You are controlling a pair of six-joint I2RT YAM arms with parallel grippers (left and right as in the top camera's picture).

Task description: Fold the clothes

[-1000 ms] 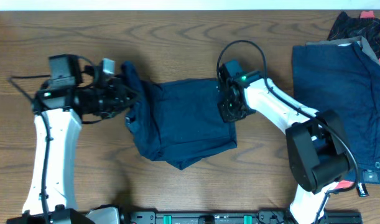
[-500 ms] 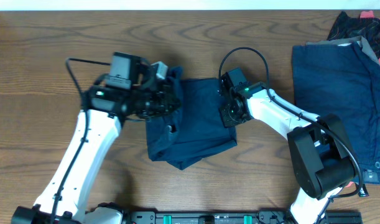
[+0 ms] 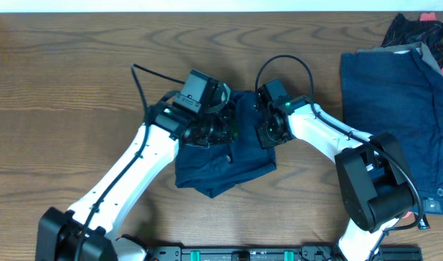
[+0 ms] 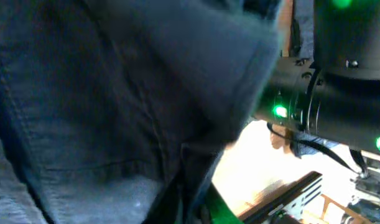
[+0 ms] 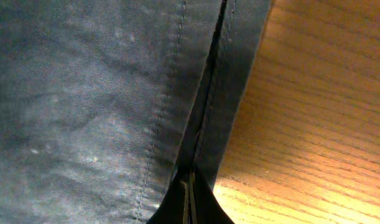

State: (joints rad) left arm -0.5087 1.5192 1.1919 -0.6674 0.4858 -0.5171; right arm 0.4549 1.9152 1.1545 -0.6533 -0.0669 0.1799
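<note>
Overhead, navy garment (image 3: pixel 232 168) pinched, left gripper (image 3: pixel 225 132), right gripper (image 3: pixel 267 135)

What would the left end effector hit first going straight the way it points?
Probably the right arm's black end effector, at the edge of the dark navy-blue fabric garment. The left end effector points at it; its wrist view shows that housing close ahead, depth unclear.

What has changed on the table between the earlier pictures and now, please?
The left arm swung right across the table, its jaws carrying the left edge of the navy garment over toward the right arm, so the garment now lies narrower, partly doubled over. The right arm stayed at the garment's right edge, and the clothes pile at the far right is unchanged.
</note>
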